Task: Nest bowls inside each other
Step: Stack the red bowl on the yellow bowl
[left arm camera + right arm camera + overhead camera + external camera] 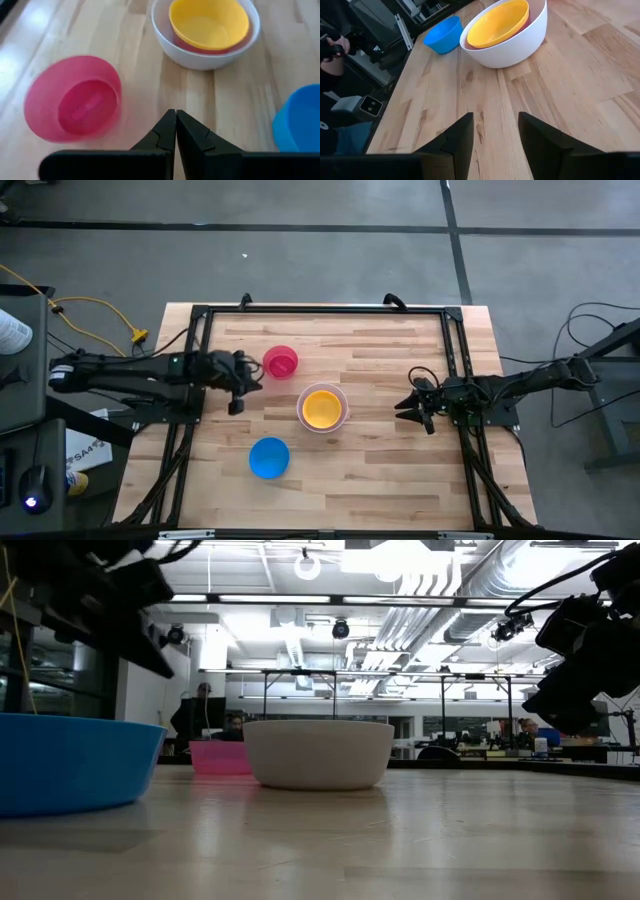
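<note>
A white bowl (322, 408) stands mid-table with a yellow bowl (209, 22) nested in it; a reddish rim (200, 48) shows between the two. A loose pink bowl (75, 100) stands on the table to its far left, and a blue bowl (269, 457) to its near left. My left gripper (176, 114) hovers shut above bare wood, just left of the pink bowl and the white one, touching nothing. My right gripper (496, 120) waits open at the table's right side, pointing toward the white bowl.
A black frame (325, 310) runs round the tabletop. Bare wood (390, 470) lies to the right of and nearer than the white bowl. The room beyond the table shows desks and people far off.
</note>
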`<move>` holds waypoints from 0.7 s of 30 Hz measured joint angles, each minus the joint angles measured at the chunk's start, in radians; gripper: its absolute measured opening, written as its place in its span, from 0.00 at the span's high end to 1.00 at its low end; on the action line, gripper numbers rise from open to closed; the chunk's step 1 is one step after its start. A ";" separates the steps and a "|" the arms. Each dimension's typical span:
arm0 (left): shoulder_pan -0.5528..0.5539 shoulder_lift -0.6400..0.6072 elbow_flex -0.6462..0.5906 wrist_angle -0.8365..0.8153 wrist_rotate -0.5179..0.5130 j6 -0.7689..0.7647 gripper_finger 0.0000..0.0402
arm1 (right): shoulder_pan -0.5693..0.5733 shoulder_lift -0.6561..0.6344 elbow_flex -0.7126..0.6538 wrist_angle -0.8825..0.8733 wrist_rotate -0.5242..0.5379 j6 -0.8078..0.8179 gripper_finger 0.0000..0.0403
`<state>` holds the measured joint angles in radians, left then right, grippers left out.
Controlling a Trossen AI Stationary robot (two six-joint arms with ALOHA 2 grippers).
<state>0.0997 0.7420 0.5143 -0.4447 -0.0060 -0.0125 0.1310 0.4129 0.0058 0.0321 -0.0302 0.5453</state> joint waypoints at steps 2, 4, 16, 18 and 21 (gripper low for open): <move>0.052 0.045 0.025 -0.019 0.038 0.045 0.97 | 0.000 0.000 0.000 0.001 0.000 0.000 0.63; 0.100 0.100 0.045 -0.043 0.066 0.093 0.97 | 0.000 0.000 0.000 0.001 0.000 0.000 0.63; 0.250 0.411 0.187 -0.046 0.157 0.215 0.96 | 0.000 0.000 0.000 0.002 0.001 0.000 0.63; 0.250 0.420 0.207 -0.032 0.162 0.218 0.94 | 0.000 0.000 0.000 0.001 0.001 0.000 0.63; 0.249 0.420 0.223 -0.028 0.174 0.218 0.90 | 0.000 0.000 0.000 0.001 0.001 0.000 0.63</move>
<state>0.3489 1.1622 0.7373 -0.4723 0.1684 0.2054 0.1310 0.4129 0.0058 0.0334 -0.0288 0.5453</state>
